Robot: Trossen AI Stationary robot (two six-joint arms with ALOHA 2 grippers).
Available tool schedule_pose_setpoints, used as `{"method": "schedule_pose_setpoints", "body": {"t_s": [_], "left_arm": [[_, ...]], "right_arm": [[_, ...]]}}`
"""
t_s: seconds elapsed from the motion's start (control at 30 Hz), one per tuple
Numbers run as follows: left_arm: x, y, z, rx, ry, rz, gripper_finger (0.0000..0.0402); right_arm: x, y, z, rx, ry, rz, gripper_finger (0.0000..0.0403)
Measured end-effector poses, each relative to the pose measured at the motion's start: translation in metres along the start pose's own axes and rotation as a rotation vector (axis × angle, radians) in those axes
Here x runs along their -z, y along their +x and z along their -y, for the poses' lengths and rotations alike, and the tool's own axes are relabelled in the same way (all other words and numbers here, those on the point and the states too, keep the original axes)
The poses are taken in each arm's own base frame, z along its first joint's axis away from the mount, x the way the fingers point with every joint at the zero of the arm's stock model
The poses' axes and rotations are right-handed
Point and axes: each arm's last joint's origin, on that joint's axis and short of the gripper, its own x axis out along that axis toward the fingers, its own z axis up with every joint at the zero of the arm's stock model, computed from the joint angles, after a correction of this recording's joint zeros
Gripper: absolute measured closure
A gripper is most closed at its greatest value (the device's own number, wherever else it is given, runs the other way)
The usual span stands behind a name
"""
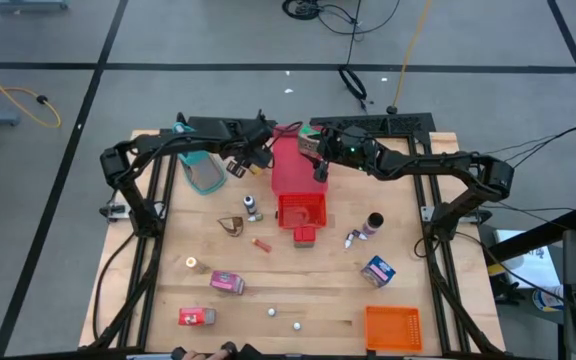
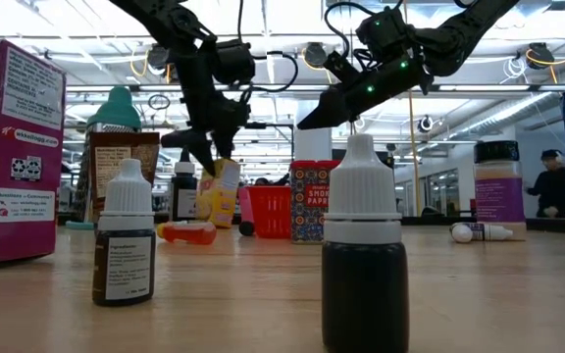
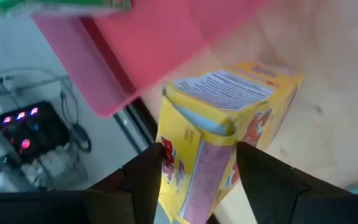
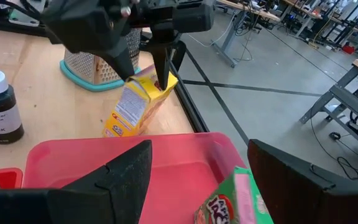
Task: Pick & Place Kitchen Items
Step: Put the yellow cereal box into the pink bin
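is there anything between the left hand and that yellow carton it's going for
Nothing visible. The left hand already has a finger on either side of the yellow carton, which leans tilted on the table beside the pink tray. The right hand hovers over that tray, clear of the carton.

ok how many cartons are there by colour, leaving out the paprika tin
yellow carton: 1
green carton: 1
pink carton: 1
red carton: 1
blue carton: 1
total: 5

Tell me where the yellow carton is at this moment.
The yellow carton stands tilted at the table's far edge, held between the left gripper jaws, between the grater and the pink tray.
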Motion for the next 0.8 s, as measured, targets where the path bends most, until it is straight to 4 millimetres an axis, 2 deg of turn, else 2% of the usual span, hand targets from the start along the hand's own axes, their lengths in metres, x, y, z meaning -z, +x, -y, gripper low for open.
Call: {"method": "schedule_pose_setpoints", "body": {"t_s": [0.13, 0.43, 0.6, 0.8], "left_arm": [[-0.001, 0.001, 0.001, -0.001, -0.006, -0.022, 0.0263], [0.003, -0.011, 0.002, -0.002, -0.094, 0.012, 0.0388], [0.003, -0.011, 0.003, 0.009, -0.189, 0.026, 0.0392], [0.001, -0.016, 0.004, -0.033, -0.181, -0.03, 0.0395]], "right_arm": [[0.0, 0.0, 0.0, -0.001, 0.0, -0.002, 0.0145], [0.0, 0.0, 0.0, -0.001, 0.001, -0.001, 0.0145], [0.0, 0.0, 0.0, -0.001, 0.015, -0.002, 0.0145], [0.001, 0.0, 0.0, -0.003, 0.034, -0.007, 0.0145]]}}
